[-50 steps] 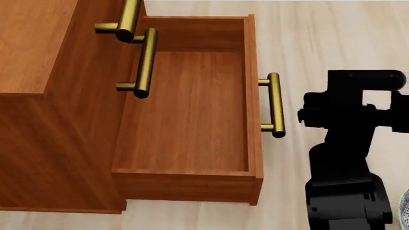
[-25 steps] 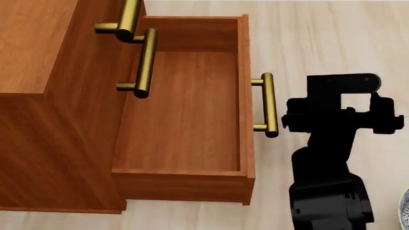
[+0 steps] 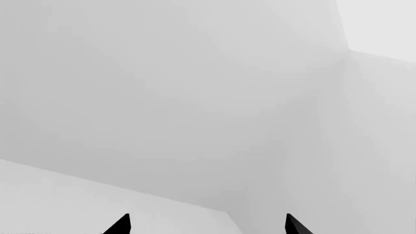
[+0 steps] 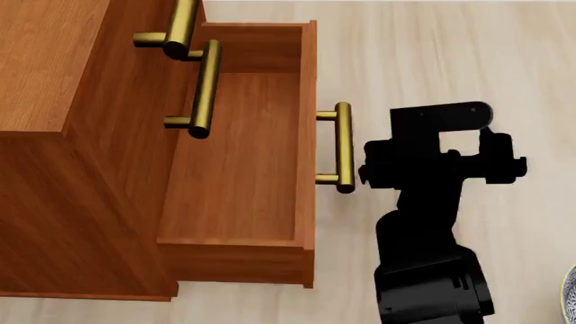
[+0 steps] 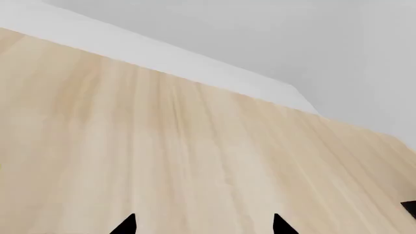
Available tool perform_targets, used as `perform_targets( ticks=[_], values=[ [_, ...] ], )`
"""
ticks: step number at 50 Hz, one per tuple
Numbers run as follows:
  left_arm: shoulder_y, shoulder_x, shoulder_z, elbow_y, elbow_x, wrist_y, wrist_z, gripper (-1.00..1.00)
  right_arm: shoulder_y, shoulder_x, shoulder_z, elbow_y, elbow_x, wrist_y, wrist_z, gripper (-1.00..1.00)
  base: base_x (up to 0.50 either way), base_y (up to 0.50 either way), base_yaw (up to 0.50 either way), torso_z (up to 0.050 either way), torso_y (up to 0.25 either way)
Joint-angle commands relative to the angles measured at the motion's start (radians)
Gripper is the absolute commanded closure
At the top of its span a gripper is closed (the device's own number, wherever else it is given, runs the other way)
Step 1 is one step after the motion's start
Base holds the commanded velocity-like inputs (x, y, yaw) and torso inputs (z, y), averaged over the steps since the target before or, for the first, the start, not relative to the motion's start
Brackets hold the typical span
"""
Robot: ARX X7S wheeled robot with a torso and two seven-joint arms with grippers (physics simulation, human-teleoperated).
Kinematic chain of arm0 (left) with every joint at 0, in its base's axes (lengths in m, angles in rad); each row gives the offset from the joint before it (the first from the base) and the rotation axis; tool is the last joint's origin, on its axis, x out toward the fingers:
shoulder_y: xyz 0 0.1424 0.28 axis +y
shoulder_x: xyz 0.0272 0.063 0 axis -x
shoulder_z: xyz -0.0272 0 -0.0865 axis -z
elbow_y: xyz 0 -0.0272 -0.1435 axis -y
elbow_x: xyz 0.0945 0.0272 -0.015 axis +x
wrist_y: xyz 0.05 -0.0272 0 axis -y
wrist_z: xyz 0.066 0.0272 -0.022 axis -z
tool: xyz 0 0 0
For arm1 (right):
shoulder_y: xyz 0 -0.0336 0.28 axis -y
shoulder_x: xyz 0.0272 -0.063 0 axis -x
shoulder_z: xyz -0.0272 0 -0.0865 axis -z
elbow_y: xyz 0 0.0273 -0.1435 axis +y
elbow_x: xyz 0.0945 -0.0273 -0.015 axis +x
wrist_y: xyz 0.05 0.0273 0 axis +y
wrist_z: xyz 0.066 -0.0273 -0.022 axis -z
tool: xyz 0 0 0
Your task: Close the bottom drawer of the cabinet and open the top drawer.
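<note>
In the head view, the reddish-brown wooden cabinet [image 4: 81,169] filled the left, its bottom drawer [image 4: 243,169] half out; the black right tool [image 4: 369,165] pressed near the brass bar handle [image 4: 343,147], spread perhaps wide. The right wrist view showed mostly pale plank tabletop [image 5: 162,156]; the left wrist view showed the left tool [image 3: 206,225] with tips parted before grey walls.

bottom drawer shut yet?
No, open. The bottom drawer juts from the cabinet, its empty wooden floor exposed; the right arm sits beside its handle.

My head camera looks steeply down on the cabinet [image 4: 81,175]; my wrist cameras face walls and tabletop [image 5: 162,161].
</note>
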Motion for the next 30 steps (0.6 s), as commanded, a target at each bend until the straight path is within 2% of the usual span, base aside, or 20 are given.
perform_targets(
  ticks=[1, 24, 30],
  values=[
    [0.002, -0.001, 0.0, -0.002, -0.009, 0.006, 0.002, -1.0, -0.033, -0.033, -0.031, -0.12, 0.016, 0.051, -0.018, -1.0, 0.0, 0.0, 0.0, 0.0, 0.0],
    [0.004, -0.009, 0.005, -0.004, -0.029, 0.004, 0.0, -1.0, 0.046, -0.105, -0.106, 0.054, 0.022, -0.052, -0.036, -1.0, 0.0, 0.0, 0.0, 0.0, 0.0],
    [0.006, -0.008, 0.004, -0.006, -0.033, 0.007, 0.0, -1.0, 0.062, -0.127, -0.171, 0.085, 0.055, -0.069, -0.038, -1.0, 0.0, 0.0, 0.0, 0.0, 0.0]
  ],
)
